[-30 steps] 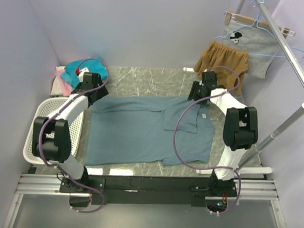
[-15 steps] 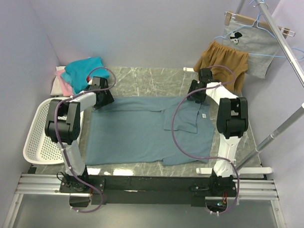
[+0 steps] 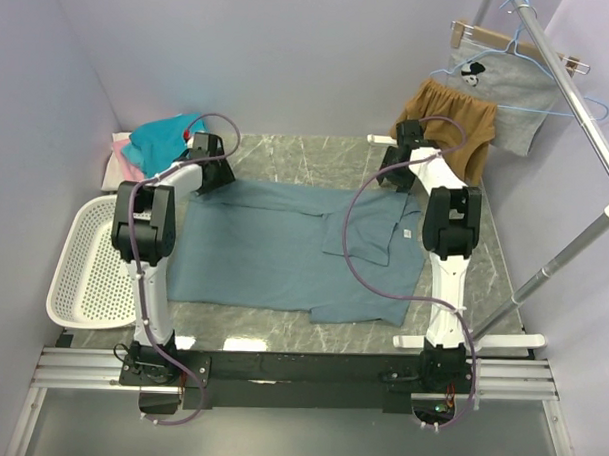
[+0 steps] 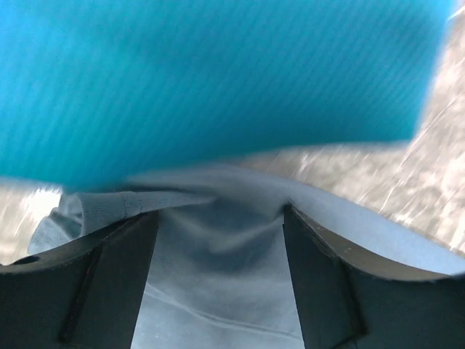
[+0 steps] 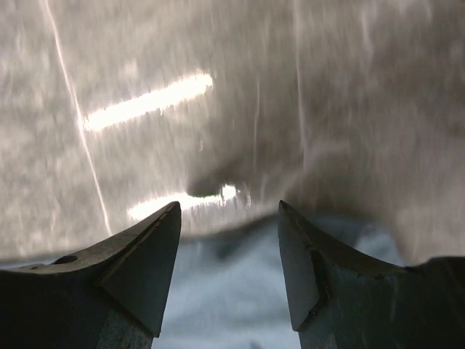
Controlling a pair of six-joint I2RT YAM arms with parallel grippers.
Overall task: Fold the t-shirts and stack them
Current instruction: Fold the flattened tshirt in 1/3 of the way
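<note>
So, the big grey-blue tee (image 3: 274,252) is laid out mostly flat across the marble tabletop (image 3: 287,152), pretty much filling the middle of it. On its right half a flap is folded back over the body, and a small white tag (image 3: 408,233) can be seen there. Both arms are stretched out to the tee's far edge, one at each far corner.

The left claw (image 4: 216,212) is moving at the far left corner. Its fingers are held well apart, and a rumpled bit of grey-blue cloth is seen lying in the gap between them. Nothing looks pinched, so it's counted as open. Right behind that, the wrist view is filled by the teal tee (image 4: 218,73), which is piled at the far left corner of the tabletop on top of a pink one (image 3: 132,169).

The right claw (image 5: 228,206) is spread too, tips down at the far right corner. The tee's edge is seen between the fingers, with bare marble beyond it. No grip there either, though that view is fairly blurred.

At the left a white mesh basket (image 3: 78,280) is sat just beside the tee. At the far right, mustard-brown shorts (image 3: 454,113) and a light grey printed garment (image 3: 509,90) are hung up at a metal rail (image 3: 579,110).
</note>
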